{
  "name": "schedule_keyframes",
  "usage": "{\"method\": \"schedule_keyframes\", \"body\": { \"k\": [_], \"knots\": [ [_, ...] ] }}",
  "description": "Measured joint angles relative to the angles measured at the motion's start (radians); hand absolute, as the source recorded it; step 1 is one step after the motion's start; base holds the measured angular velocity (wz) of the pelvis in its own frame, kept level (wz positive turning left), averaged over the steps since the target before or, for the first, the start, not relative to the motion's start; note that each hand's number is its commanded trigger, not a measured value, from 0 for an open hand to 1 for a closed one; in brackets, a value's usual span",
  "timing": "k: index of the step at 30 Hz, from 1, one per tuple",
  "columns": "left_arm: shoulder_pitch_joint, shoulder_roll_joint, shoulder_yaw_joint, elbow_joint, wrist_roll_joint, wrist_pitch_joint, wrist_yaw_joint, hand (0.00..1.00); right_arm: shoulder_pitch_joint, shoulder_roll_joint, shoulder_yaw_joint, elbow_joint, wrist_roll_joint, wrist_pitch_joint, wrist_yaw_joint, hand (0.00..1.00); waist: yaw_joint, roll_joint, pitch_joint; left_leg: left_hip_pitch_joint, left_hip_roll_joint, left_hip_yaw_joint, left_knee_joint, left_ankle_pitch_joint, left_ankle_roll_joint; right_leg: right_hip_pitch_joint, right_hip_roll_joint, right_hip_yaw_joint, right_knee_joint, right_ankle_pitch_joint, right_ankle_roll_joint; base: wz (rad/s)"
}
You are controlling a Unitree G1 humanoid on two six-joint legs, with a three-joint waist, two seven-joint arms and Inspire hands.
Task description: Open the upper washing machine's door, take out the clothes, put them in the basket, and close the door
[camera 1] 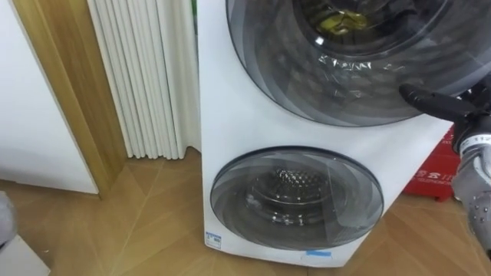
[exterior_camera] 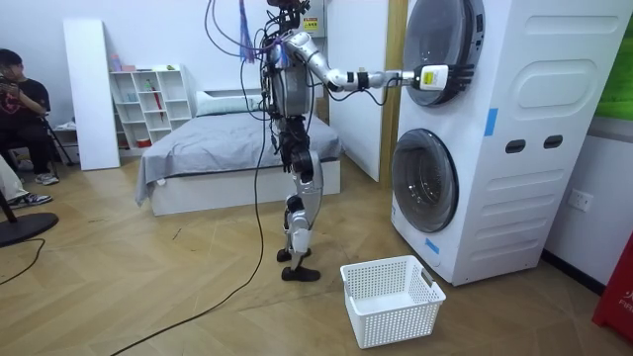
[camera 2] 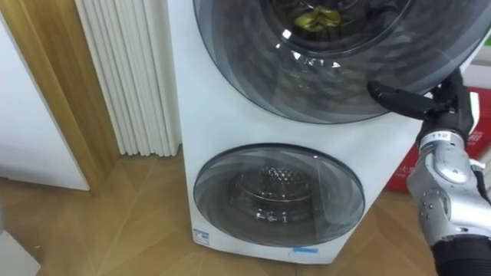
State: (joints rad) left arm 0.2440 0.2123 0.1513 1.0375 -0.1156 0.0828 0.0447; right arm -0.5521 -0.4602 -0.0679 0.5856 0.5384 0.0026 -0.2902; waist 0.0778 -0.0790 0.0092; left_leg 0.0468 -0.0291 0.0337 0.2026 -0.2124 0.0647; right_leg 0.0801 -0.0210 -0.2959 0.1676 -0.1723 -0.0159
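Observation:
The stacked white washing machine (exterior_camera: pixel 514 138) fills the view in front of me. Its upper round glass door (camera 1: pixel 345 77) is shut, and a yellow-green cloth (camera 1: pixel 341 21) shows through the glass inside the drum. My right hand (camera 1: pixel 441 103) reaches in from the right with its dark fingers stretched out straight against the door's right rim. In the room view I stand upright facing the machine, that arm held out level to the upper door (exterior_camera: pixel 435 59).
The lower door (camera 1: pixel 295 199) is shut, with a bare drum behind it. A white laundry basket (exterior_camera: pixel 391 297) sits on the wood floor before the machine. White slats (camera 1: pixel 146 77) and a wooden post stand at the left, and a red box (camera 1: pixel 433 172) at the right. A person (exterior_camera: pixel 20 109) sits far off.

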Motion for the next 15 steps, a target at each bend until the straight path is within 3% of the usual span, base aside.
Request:
{"method": "schedule_keyframes", "body": {
  "k": [6, 15],
  "knots": [
    [-0.014, 0.001, -0.012, 0.001, 0.0, -0.024, 0.004, 0.0, 0.07, 0.0, 0.01, -0.117, -0.004, 0.0, 0.012, 0.0, -0.009, -0.001, -0.0016, -0.002, 0.001, 0.017, -0.003, 0.0, 0.0, -0.01, 0.0, 0.006, 0.003, 0.001, -0.002, -0.09],
    [-0.007, 0.001, -0.02, -0.001, -0.001, -0.028, 0.007, 0.0, 0.206, 0.0, 0.006, -0.294, -0.102, 0.0, 0.033, 0.0, -0.023, -0.001, -0.0068, 0.006, 0.003, 0.02, -0.007, 0.0, 0.0, -0.011, 0.004, 0.032, 0.0, 0.002, -0.003, -0.06]
  ]
}}
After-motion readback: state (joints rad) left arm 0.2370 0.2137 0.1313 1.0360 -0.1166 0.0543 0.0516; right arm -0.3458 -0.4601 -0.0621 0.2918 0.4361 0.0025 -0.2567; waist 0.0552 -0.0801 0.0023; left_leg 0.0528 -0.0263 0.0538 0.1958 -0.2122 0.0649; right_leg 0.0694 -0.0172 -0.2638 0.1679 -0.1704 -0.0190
